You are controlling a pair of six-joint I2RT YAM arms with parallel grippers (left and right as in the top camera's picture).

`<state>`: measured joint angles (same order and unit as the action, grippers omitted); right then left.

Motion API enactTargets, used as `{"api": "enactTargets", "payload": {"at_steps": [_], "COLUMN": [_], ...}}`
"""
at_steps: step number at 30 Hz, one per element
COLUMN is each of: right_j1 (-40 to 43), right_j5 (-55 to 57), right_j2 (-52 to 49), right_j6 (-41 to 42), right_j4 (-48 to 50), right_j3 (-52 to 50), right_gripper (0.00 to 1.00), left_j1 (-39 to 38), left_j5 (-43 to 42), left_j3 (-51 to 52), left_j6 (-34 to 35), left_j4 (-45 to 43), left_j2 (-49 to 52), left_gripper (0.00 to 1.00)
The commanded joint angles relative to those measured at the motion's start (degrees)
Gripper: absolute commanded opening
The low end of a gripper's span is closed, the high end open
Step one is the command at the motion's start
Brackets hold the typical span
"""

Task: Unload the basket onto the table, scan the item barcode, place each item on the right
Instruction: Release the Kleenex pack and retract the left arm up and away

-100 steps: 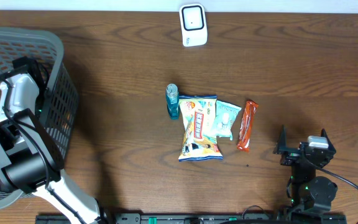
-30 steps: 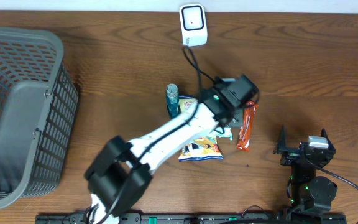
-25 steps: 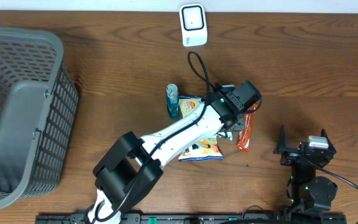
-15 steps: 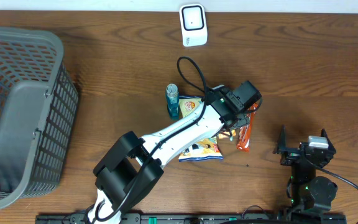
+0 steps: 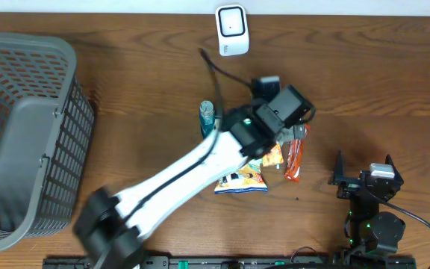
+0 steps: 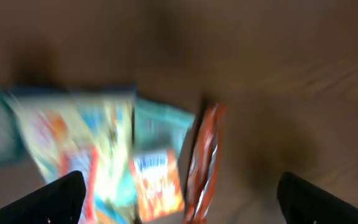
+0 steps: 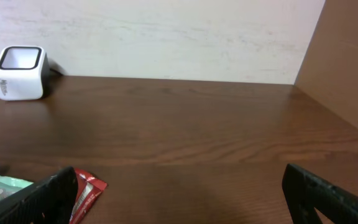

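"Overhead view first: where is the left arm (image 5: 200,161)?"

"Stretched from the near left corner across the desk (image 5: 125,82) to the heap of goods in the middle. Its head hangs above the right part of that heap."

"And the left jaws?"

"Wide apart. On the left wrist view the two tips sit in the bottom corners with nothing gripped between them, only goods lying below."

"What lies below?"

"A small orange packet (image 6: 157,183) with a blue band at its top, flat between a big yellow snack bag (image 6: 73,149) and a red-brown bar (image 6: 204,155). Its upper end overlaps a teal packet (image 6: 160,127). That view is smeared, so no print or barcode can be read."

"Does the overhead view agree?"

"Yes. The orange packet peeks out just beside the arm, close by the bar, and the bag's lower half shows under the arm. A blue bottle (image 5: 207,119) sits at the heap's left edge."

"The scanner?"

"A white scanner (image 5: 231,30) at the desk's far edge, well apart from the heap. It shows on the right wrist view too, far left by the wall."

"Right jaws?"

"Wide as well and empty, tips in the lower corners of their own view. The right arm (image 5: 368,202) is folded at the near right edge, near the bar but not touching it."

"Anything else?"

"A grey mesh basket (image 5: 28,142) at the left end of the desk, well apart from the goods."
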<state>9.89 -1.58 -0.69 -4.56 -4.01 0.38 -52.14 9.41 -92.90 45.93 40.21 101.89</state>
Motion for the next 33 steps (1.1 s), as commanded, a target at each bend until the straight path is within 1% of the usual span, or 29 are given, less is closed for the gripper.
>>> {"api": "enactTargets", "payload": {"at_steps": [1,3,5,7,9,10,14,16,18,19,20,21,23,25,33], "right_j1": [0.20,0.20,0.20,0.20,0.20,0.20,0.20,0.20,0.20,0.20,0.20,0.20,0.20,0.20,0.20], "right_j5": [-0.26,-0.26,-0.26,-0.26,-0.26,-0.26,-0.26,-0.26,-0.26,-0.26,-0.26,-0.26,-0.26,-0.26,-0.26], "right_j2": [0.31,0.31,0.31,0.31,0.31,0.31,0.31,0.31,0.31,0.31,0.31,0.31,0.31,0.31,0.31], "right_j6": [0.68,0.68,0.68,0.68,0.68,0.68,0.68,0.68,0.68,0.68,0.68,0.68,0.68,0.68,0.68], "right_j4": [-0.17,-0.17,-0.17,-0.17,-0.17,-0.17,-0.17,-0.17,-0.17,-0.17,-0.15,-0.17,-0.17,-0.17,-0.17], "right_j3": [-0.07,-0.07,-0.07,-0.07,-0.07,-0.07,-0.07,-0.07,-0.07,-0.07,-0.07,-0.07,-0.07,-0.07,-0.07], "right_gripper": [0.99,0.99,0.99,0.99,0.99,0.99,0.99,0.99,0.99,0.99,0.99,0.99,0.99,0.99,0.99], "left_j1": [1.03,1.75,2.78,3.93,5.14,5.68,6.93,7.26,7.26,7.26,7.26,7.26,7.26,7.26,7.23], "left_j5": [18.99,24.68,28.17,29.31,29.97,31.85,44.46,48.59,49.66,49.66,49.64,49.66,49.62,49.59,49.83], "left_j3": [-6.73,-10.23,-13.90,-17.20,-20.31,-21.79,-25.03,-25.33,-25.31,-25.31,-25.31,-25.31,-25.31,-25.31,-23.80], "left_j6": [-14.60,-20.24,-26.84,-34.32,-43.39,-47.12,-57.77,-64.35,-72.37,-75.19,-79.06,-81.33,-84.85,-86.88,-87.30], "left_j4": [-0.72,-2.25,-4.76,-7.41,-9.33,-9.94,-14.93,-18.36,-22.71,-25.07,-29.33,-32.46,-37.62,-39.80,-38.77], "left_j2": [-8.66,-11.52,-13.99,-16.02,-17.81,-18.58,-21.16,-22.34,-23.76,-24.28,-24.90,-25.20,-25.64,-25.90,-27.91], "left_gripper": [0.98,0.98,0.98,0.98,0.98,0.98,0.98,0.98,0.98,0.98,0.98,0.98,0.98,0.98,0.98]}}
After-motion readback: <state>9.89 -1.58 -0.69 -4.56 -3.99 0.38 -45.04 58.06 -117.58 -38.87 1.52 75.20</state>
